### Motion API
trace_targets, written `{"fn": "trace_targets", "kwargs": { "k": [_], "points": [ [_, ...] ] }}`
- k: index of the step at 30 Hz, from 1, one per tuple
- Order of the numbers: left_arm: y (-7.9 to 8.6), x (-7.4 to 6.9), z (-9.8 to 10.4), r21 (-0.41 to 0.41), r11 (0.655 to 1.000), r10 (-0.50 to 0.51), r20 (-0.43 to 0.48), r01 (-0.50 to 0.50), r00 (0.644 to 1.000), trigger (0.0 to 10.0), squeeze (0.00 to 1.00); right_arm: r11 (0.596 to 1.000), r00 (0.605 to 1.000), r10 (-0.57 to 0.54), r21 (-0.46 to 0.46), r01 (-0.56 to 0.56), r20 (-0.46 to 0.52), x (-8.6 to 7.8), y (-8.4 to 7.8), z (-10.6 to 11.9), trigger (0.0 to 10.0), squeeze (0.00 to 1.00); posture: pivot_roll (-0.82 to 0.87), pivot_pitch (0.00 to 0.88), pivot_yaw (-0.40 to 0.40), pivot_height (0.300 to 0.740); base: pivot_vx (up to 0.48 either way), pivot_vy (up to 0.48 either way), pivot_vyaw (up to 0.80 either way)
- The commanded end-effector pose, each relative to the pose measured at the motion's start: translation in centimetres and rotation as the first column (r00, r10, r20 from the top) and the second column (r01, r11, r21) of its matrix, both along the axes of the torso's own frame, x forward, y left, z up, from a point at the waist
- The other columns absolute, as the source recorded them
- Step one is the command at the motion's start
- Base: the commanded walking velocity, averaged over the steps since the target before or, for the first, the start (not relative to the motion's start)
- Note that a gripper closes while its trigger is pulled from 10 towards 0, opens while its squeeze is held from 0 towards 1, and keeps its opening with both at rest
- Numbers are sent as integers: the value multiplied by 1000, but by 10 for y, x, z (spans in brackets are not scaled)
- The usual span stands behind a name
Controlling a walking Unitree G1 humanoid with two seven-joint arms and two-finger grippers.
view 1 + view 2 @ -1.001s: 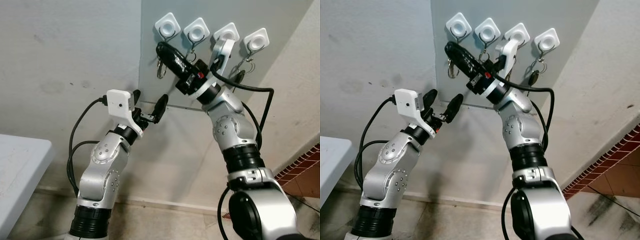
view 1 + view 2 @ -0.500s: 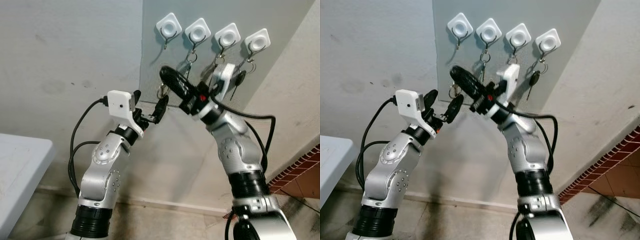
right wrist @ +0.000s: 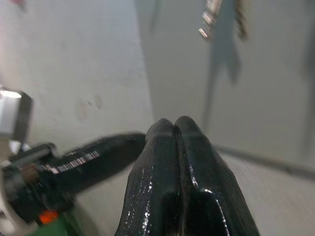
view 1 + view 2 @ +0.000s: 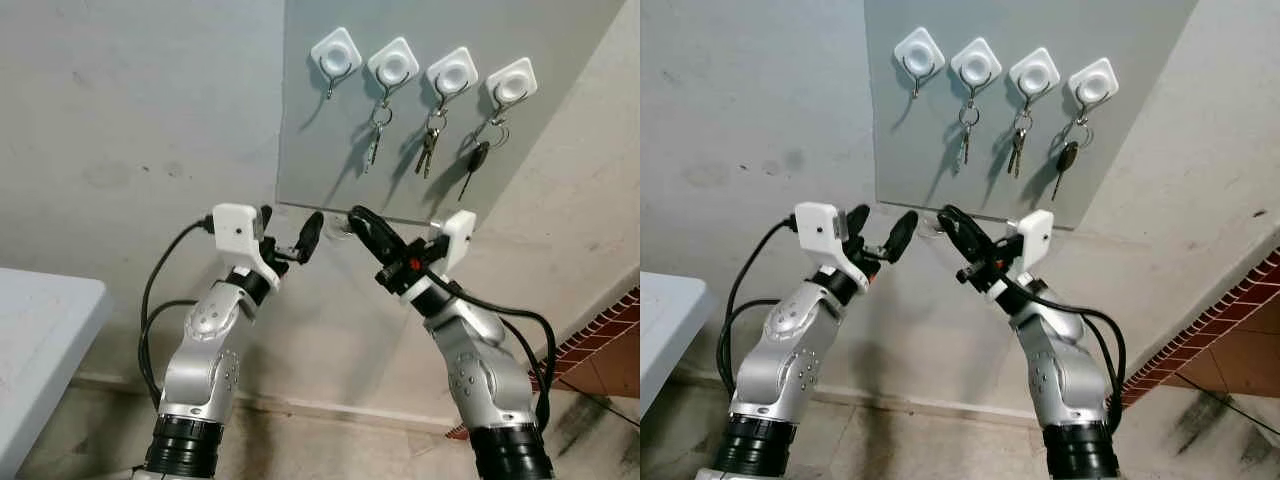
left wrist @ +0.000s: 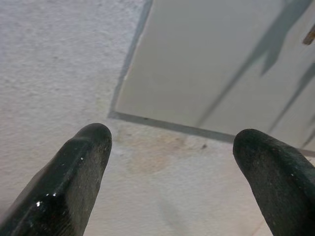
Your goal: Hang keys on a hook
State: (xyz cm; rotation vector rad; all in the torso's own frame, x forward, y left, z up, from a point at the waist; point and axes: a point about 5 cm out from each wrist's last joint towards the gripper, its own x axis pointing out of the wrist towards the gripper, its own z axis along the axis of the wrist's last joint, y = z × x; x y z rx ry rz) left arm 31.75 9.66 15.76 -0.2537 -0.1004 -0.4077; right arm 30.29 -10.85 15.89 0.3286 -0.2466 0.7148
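grey plaster wall [image 4: 120, 120] takes up most of the scene, with a smooth grey panel [image 4: 300, 150] fixed to it and a slanted wall section to the right. a white counter [image 4: 40, 330] is cut off at the lower left edge, and a strip of red brick [image 4: 610, 320] shows at the lower right corner.

both silver arms are raised toward the wall below the panel. the left gripper [image 4: 288, 232] sits just under the panel's lower edge, its fingers spread wide with nothing between them; in the left wrist view the two fingertips [image 5: 83, 157] stand well apart, framing the panel's corner. the right gripper [image 4: 362, 222] is beside it, just below the panel edge, its fingers pressed together on a key ring that shows blurred at the fingertips; the right wrist view shows the two fingertips [image 3: 177, 147] touching, and a blurred black part of the left gripper [image 3: 93, 155] beside them.

four white hooks [image 4: 335, 52] sit in a row near the top of the panel. the leftmost one is bare. the second holds a ring with a key [image 4: 376, 135], the third holds a bunch of keys [image 4: 428, 145], and the fourth holds a black-headed key [image 4: 474, 165]. the fine shape of the keys is hard to make out.
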Motion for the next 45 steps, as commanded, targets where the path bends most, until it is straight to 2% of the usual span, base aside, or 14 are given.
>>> {"fn": "trace_targets", "kwargs": {
  "k": [1, 2, 7, 12, 16, 27, 29, 34, 40, 41, 45],
  "points": [
    [1, 1, -4, 12, 1000, 15, -7, -15, 1000, 10000, 0, 998, 998, -62, -1, 62, 20, -3, -7, 2, 10000, 0, -21, 12, -65, 740, 0, 0, 0],
    [1, 1, -4, 12, 1000, 15, -7, -15, 1000, 10000, 0, 998, 998, -62, -1, 62, 20, -3, -7, 2, 10000, 0, -21, 12, -65, 740, 0, 0, 0],
    [5, 2, -20, 22, 999, 31, -55, -30, 998, 10000, 0, 980, 978, -198, -7, 198, -60, -14, -17, -19, 10000, 0, -33, 19, -39, 740, 0, 0, 0],
    [5, 4, -24, 22, 999, 24, -64, -23, 998, 10000, 0, 966, 961, -260, -12, 260, -91, -17, -21, -27, 10000, 0, -41, 20, -19, 740, 0, 0, 0],
    [5, 7, -28, 32, 999, 28, -72, -26, 997, 10000, 0, 936, 927, -351, -33, 350, -133, -17, -25, -36, 10000, 0, -43, 18, -1, 740, 0, 0, 0],
    [14, 11, -46, 43, 998, 51, -122, -46, 991, 10000, 0, 880, 853, -474, -97, 465, -217, -24, -28, -61, 10000, 0, -46, 11, 29, 740, 0, 0, 0],
    [14, 9, -50, 76, 996, 61, -98, -54, 993, 10000, 0, 859, 828, -512, -126, 496, -229, -29, -34, -68, 10000, 0, -47, 12, 27, 740, 0, 0, 0],
    [16, 6, -59, 77, 995, 74, -126, -65, 989, 10000, 0, 843, 810, -538, -147, 518, -234, -35, -36, -75, 10000, 0, -46, 11, 22, 740, 0, 0, 0],
    [25, -3, -92, 113, 990, 112, -207, -90, 972, 10000, 0, 804, 755, -593, -250, 539, -280, -45, -48, -106, 10000, 0, -42, 3, 6, 740, 0, 0, 0],
    [29, -6, -102, 111, 989, 126, -242, -101, 962, 10000, 0, 798, 740, -602, -267, 541, -299, -46, -51, -113, 10000, 0, -42, 3, 3, 740, 0, 0, 0],
    [34, -13, -116, 136, 985, 136, -275, -102, 952, 10000, 0, 779, 717, -624, -317, 541, -309, -49, -58, -124, 10000, 0, -47, 0, 0, 740, 0, 0, 0]
  ]
}}
